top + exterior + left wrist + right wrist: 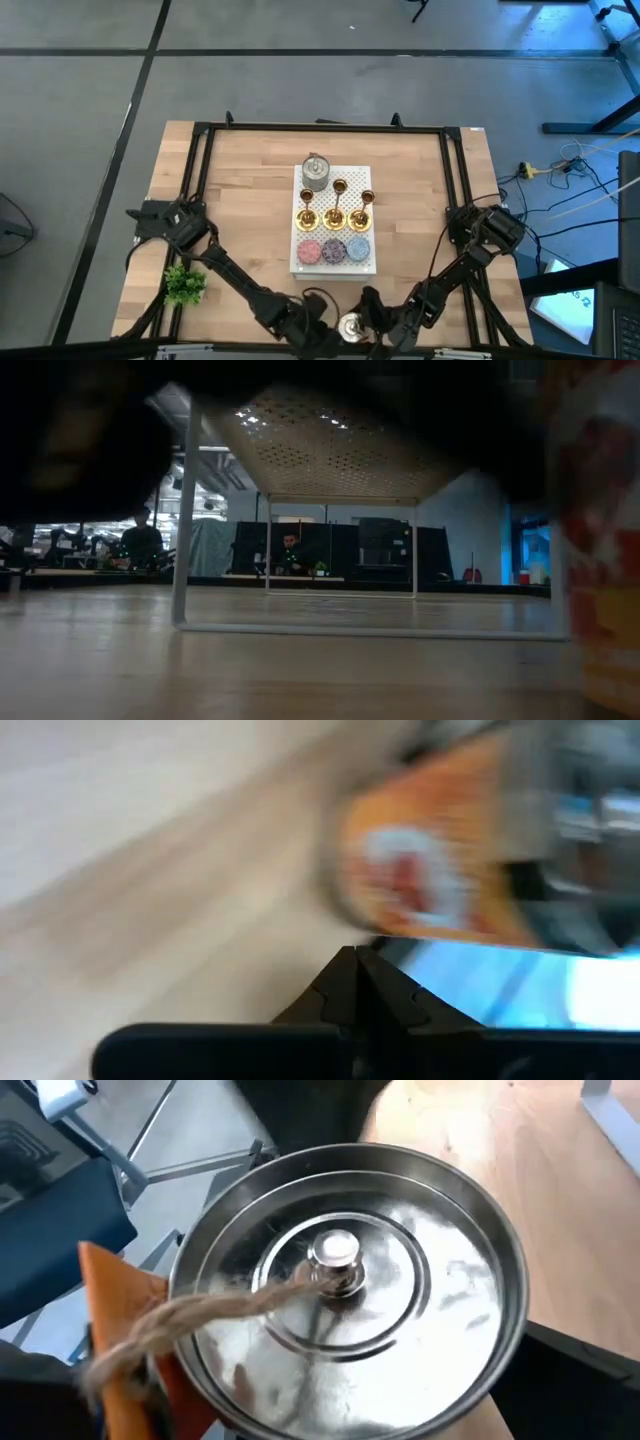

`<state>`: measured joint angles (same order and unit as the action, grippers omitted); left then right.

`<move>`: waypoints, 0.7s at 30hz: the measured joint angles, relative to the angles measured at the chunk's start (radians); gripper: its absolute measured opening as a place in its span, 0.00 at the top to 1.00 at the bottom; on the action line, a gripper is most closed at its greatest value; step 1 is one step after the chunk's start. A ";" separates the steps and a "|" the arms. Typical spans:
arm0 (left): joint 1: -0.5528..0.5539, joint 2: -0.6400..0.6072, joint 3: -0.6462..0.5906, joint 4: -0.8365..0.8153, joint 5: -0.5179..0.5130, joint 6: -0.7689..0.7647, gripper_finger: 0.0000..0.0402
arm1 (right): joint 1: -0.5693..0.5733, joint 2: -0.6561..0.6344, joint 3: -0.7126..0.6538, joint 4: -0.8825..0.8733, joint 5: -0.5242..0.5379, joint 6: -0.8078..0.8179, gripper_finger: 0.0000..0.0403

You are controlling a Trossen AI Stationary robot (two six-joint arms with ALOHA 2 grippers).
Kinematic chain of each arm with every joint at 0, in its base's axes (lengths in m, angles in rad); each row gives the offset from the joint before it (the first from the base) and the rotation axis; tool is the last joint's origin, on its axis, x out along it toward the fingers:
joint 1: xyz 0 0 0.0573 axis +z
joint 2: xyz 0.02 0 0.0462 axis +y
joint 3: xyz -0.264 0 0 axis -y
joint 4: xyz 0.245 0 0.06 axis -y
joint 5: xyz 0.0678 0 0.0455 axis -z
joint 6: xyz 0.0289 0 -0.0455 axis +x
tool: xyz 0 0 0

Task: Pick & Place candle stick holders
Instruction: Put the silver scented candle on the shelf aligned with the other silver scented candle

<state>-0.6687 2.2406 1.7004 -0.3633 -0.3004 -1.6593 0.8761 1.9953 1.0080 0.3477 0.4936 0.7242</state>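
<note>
Overhead: white perforated rack [335,222] sits mid-table on the light wooden table [240,200]. On it, three small shiny brass candle stick holders [334,203] stand upright in a row across the middle, close to each other, w/ nothing gripping them. Behind the leftmost one, a squat silvery round pot [315,172]. In front of the row, three flat round discs [334,250], pink, purple, blue, side by side.

Both arms are down at the table's near edge, well apart from the rack. Right gripper [372,322] sits just beside a silvery lidded pot [350,327], fingers spread wide, not pinching anything as far as visible. Its wrist cam looks straight onto that pot: shiny round metal lid [345,1295] w/ a small knob [336,1250] at centre and a frayed twine [190,1320] tied round the knob, trailing off over an orange tag [125,1330].

Left gripper [357,982] is next to it, near edge too, fingers pressed together w/ nothing between; blurred orange label ahead of it.

Small green plant [184,284] at the left near corner. Low cam: rack's underside and legs, people seated in the room far behind.
</note>
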 joint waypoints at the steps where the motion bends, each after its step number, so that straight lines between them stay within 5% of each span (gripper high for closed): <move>1: -0.008 0.000 0.000 -0.039 -0.016 -0.038 1.00 | 0.002 0.000 0.000 -0.001 0.001 0.000 0.01; 21: 0.078 0.016 0.004 0.141 0.077 0.088 1.00 | 0.002 0.033 -0.007 0.003 -0.004 -0.006 0.02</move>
<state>-0.5908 2.2570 1.7046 -0.2218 -0.2238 -1.5712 0.8776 2.0281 1.0012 0.3512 0.4898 0.7179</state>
